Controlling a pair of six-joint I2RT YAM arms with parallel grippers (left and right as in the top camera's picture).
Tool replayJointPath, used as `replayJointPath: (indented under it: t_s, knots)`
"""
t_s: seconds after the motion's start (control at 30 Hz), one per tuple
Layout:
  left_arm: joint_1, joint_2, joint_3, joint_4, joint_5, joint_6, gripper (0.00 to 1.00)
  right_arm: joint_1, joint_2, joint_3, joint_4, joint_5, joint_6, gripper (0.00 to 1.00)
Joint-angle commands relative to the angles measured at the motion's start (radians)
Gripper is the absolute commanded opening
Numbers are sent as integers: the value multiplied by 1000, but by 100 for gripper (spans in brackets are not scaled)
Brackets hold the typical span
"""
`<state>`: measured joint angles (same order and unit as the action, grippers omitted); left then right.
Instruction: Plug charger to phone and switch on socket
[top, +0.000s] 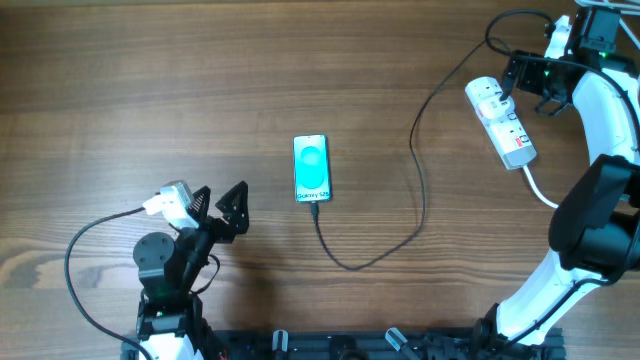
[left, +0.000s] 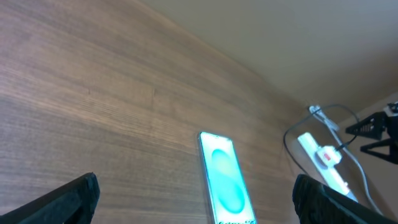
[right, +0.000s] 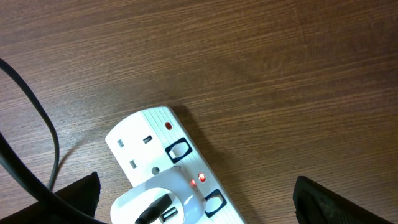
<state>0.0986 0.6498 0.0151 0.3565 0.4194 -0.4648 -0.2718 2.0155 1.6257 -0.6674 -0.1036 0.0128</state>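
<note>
The phone (top: 311, 168) lies flat mid-table with its turquoise screen lit; the left wrist view has the phone (left: 225, 180) just ahead. The charger's thin black cable (top: 418, 190) runs from the phone's near edge, loops right and climbs to a white plug (right: 163, 204) seated in the socket (top: 500, 118). On the socket (right: 146, 138) a red light (right: 193, 182) glows beside the plug. My left gripper (top: 220, 204) stands open left of the phone, holding nothing. Wide open and empty, my right gripper (top: 535, 88) hovers over the socket, its fingers (right: 74, 198) on either side of it.
The socket's thick white cord (top: 540, 188) trails toward my right arm (top: 600, 200), which stands along the table's right edge. The black cable (right: 37, 112) crosses the wood left of the socket. My left arm's base (top: 165, 280) sits at the near left.
</note>
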Motion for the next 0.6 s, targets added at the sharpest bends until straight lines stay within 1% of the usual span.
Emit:
replayJointPath:
  t_s: [0.0,0.13,0.3,0.4,0.43,0.57]
  knots:
    - [-3,-35,-10,-61,2,66,100,0,-13,-5,5,11,-10,100]
    - [-3,-89,-10,-152,-2,69,100,0,-13,-5,5,11,-10,100]
    - [-3,-225,-10,-275,-10,69,100,0,-13,-5,5,10,-10,100]
    - [-3,-294,-9,-369,-45,74,100,0,-13,-5,5,11,-10,100]
    - [-4,-333,-10,-406,-54,101,100,0,-13,-5,5,11,-10,100]
    - [-28,-451,-9,-406,-55,148,100,0,-13,-5,5,11,-10,100]
